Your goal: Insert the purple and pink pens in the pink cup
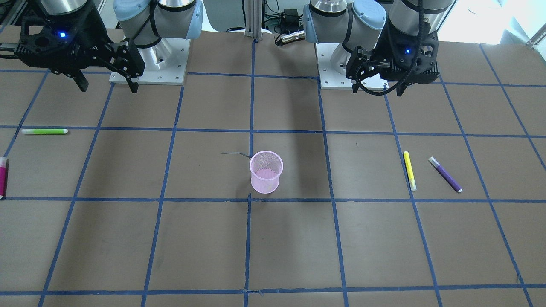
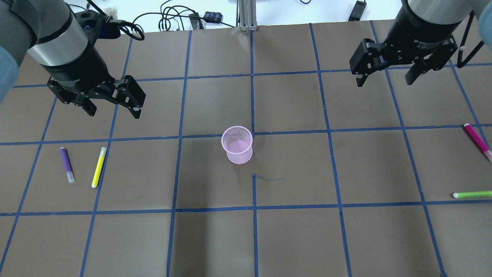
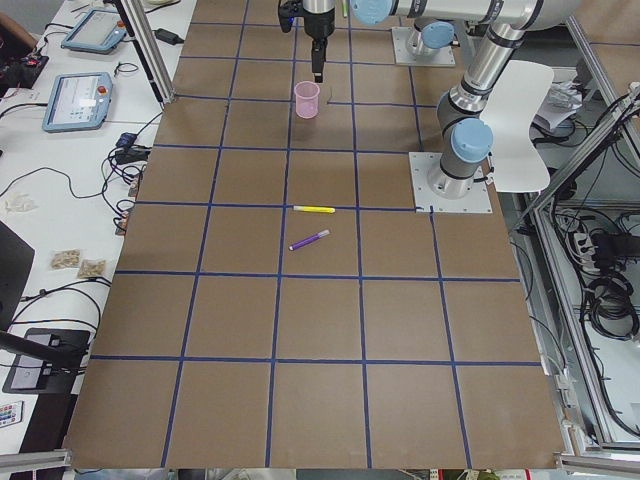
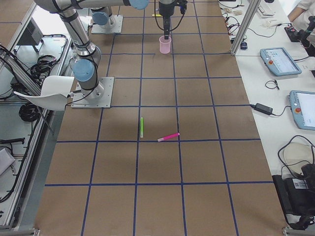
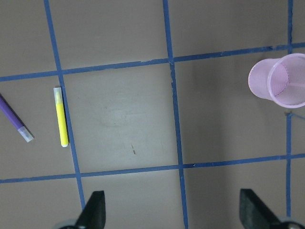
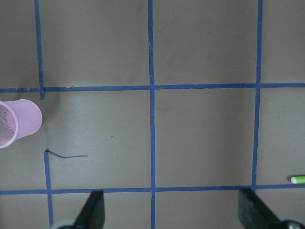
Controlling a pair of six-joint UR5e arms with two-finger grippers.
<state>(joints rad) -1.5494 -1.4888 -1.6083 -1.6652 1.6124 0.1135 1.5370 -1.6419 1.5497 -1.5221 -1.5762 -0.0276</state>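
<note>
The pink mesh cup (image 2: 237,145) stands upright and empty at the table's middle; it also shows in the front view (image 1: 266,172). The purple pen (image 2: 67,164) lies flat on the left side, seen too in the front view (image 1: 445,174) and the left wrist view (image 5: 15,120). The pink pen (image 2: 477,141) lies at the far right edge, cut off in the front view (image 1: 2,177). My left gripper (image 2: 113,110) hangs open and empty above the table, behind the purple pen. My right gripper (image 2: 385,80) hangs open and empty, behind the pink pen.
A yellow pen (image 2: 98,167) lies next to the purple pen. A green pen (image 2: 472,194) lies in front of the pink pen near the right edge. Blue tape lines grid the brown table (image 2: 292,231). Cables lie at the far edge.
</note>
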